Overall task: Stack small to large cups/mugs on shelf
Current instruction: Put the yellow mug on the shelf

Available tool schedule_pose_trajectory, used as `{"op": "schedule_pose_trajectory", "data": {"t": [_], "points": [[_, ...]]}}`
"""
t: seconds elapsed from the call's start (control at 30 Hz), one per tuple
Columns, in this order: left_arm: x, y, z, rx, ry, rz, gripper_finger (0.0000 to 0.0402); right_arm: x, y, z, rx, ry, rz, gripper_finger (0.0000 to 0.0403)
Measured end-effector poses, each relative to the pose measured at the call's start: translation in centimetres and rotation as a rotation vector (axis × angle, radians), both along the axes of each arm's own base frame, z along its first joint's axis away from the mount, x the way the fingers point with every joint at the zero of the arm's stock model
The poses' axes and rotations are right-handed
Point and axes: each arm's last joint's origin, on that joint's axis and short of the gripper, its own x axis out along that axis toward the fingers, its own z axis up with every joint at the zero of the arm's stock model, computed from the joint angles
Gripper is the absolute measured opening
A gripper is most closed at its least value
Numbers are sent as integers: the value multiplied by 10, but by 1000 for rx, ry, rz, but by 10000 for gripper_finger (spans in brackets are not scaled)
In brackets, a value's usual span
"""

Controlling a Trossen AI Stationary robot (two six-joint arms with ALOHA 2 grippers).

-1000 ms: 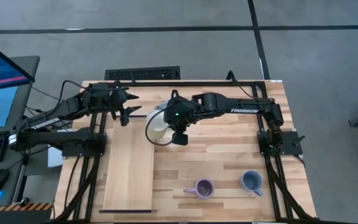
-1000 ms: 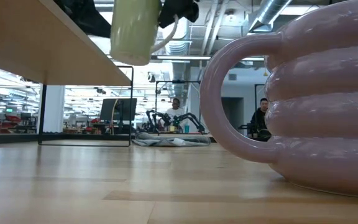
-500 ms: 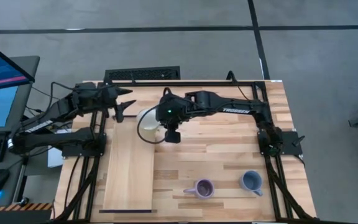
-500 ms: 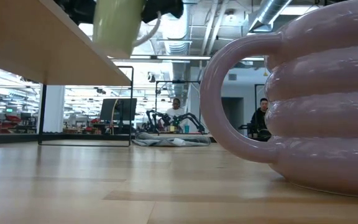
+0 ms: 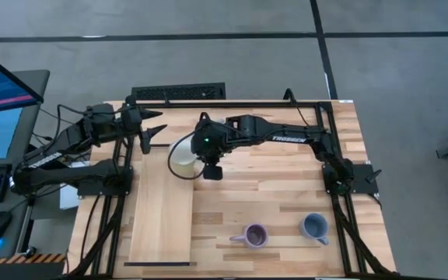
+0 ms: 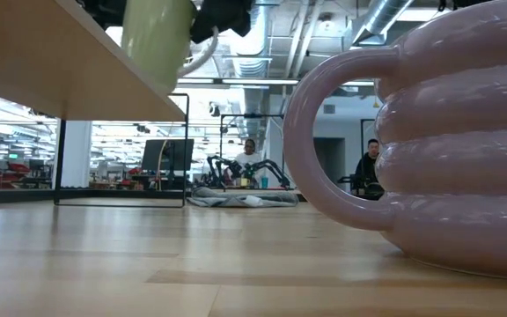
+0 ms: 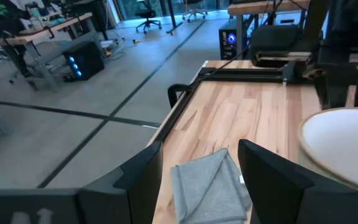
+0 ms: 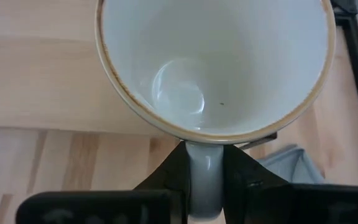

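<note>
Right pincer (image 8: 202,180) pinches cream-white mug (image 8: 213,62) handle, mouth upward.

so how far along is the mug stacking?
Nothing is on the pale-wood shelf board yet. In hand: the right gripper is shut on the handle of the cream-white mug, held in the air at the board's far end. The left gripper waits open nearby. Left: the purple mug and grey-blue mug, both on the tabletop.

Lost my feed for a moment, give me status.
Right gripper shut on cream mug handle, mug aloft at shelf far end. Left gripper open, waiting nearby. Purple mug, grey-blue mug on table.
</note>
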Motion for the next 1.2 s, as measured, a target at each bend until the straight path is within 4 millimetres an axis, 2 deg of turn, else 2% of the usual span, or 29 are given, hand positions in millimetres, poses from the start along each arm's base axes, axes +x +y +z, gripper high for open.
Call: {"op": "schedule_pose_trajectory", "data": {"t": [1.2], "points": [[0,0,-3,-11,25,-2,203,8,0,-12,-5,2,11,68]]}}
